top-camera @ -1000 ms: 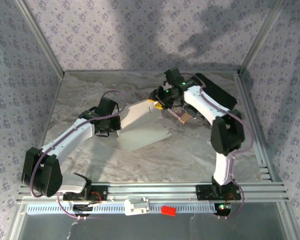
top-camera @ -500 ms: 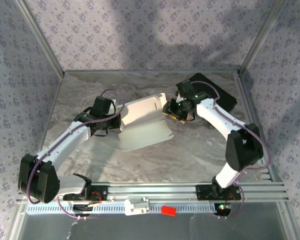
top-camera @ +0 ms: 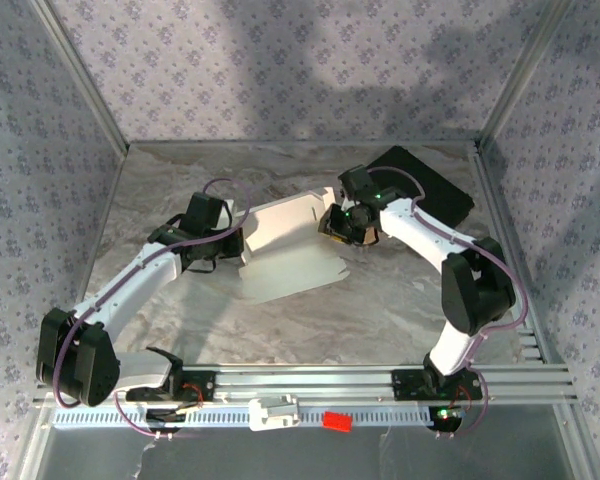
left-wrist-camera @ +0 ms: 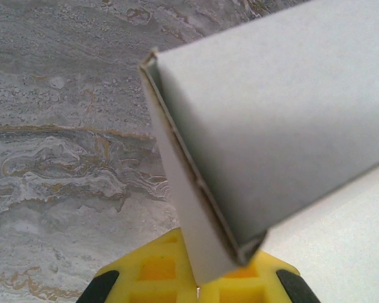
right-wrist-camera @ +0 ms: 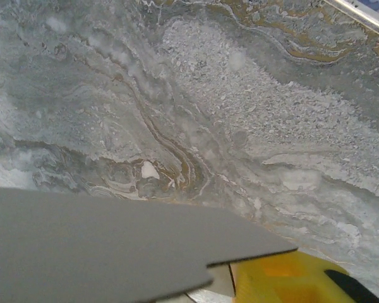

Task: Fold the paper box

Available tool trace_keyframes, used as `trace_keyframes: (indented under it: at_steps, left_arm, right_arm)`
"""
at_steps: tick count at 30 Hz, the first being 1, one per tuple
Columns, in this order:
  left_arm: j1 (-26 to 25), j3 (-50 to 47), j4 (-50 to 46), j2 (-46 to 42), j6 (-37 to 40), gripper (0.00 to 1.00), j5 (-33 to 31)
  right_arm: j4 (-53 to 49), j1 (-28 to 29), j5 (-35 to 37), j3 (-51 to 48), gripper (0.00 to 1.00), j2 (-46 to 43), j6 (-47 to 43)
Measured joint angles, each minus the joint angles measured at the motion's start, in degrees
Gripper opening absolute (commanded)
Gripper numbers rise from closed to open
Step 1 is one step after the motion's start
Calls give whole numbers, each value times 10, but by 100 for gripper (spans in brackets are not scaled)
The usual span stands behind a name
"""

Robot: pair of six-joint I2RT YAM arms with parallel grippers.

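The paper box is a white cardboard piece in the middle of the table, with its far panel tilted up. My left gripper is shut on the box's left edge. In the left wrist view the folded edge runs down between the closed yellow jaws of that gripper. My right gripper is at the box's right edge. In the right wrist view a grey flap lies over the jaws. One yellow finger shows beside it with a gap next to it, and the other finger is hidden.
A black rectangular case lies at the far right of the table. A small tan packet sits under the right wrist, mostly hidden. Patterned walls close in the marbled table on three sides.
The right gripper pulled away to the right from the box's far corner, then came back left to its right edge. The box's far panel now stands higher, and the left arm shifted slightly.
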Motion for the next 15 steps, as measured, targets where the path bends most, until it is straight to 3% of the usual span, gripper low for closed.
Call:
trace_keyframes:
  at_steps: [15]
  left_arm:
    - [0, 1, 0, 3, 0, 0, 0]
  right_arm:
    - [-18, 31, 29, 36, 28, 1, -7]
